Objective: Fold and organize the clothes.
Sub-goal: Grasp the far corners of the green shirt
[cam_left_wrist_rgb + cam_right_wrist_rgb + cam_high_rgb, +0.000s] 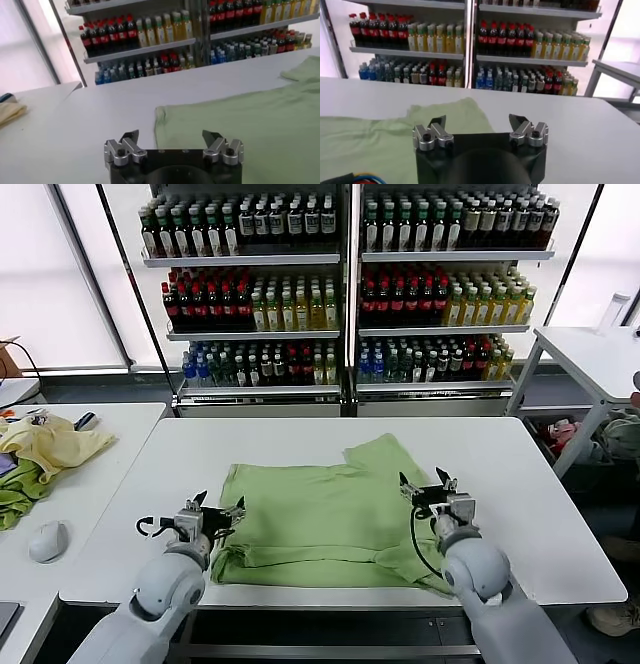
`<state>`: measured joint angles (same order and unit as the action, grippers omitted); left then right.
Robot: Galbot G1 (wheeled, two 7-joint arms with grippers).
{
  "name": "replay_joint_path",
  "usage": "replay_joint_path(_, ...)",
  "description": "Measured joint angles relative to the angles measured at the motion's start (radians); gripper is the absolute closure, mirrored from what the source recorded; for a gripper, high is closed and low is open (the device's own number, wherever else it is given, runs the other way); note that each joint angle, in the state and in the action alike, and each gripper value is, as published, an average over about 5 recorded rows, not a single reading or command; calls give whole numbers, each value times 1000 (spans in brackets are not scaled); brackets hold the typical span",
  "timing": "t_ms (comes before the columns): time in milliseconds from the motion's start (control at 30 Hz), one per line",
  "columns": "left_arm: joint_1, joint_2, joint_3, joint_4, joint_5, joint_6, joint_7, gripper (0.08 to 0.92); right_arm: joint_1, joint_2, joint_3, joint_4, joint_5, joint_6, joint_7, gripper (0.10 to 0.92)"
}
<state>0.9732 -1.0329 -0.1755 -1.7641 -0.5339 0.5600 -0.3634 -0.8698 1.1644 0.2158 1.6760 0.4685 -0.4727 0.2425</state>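
Observation:
The light green polo shirt (320,509) lies on the white table (520,484), partly folded, plain side up, with one sleeve (378,452) sticking out at the back right. Its print and buttons are hidden. My left gripper (222,511) hovers open and empty at the shirt's left edge. In the left wrist view the gripper (171,137) faces that edge of the shirt (240,120). My right gripper (428,482) is open and empty over the shirt's right edge. In the right wrist view the gripper (477,123) sits by the sleeve (450,112).
A side table (90,484) on the left carries a pale yellow garment (55,442), a darker green cloth (20,489) and a white mouse (48,540). Shelves of bottles (340,284) stand behind. Another white table (590,354) stands at the back right.

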Motion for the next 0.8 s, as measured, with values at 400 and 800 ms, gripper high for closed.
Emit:
replay_joint_path(400, -189, -56, 74, 221, -25, -14, 6, 177, 206, 63, -64, -271, 21, 0, -13, 203)
replay_joint_path(800, -337, -118, 128, 403, -36, -26, 12, 177, 362, 147, -71, -508, 16, 2, -22, 203)
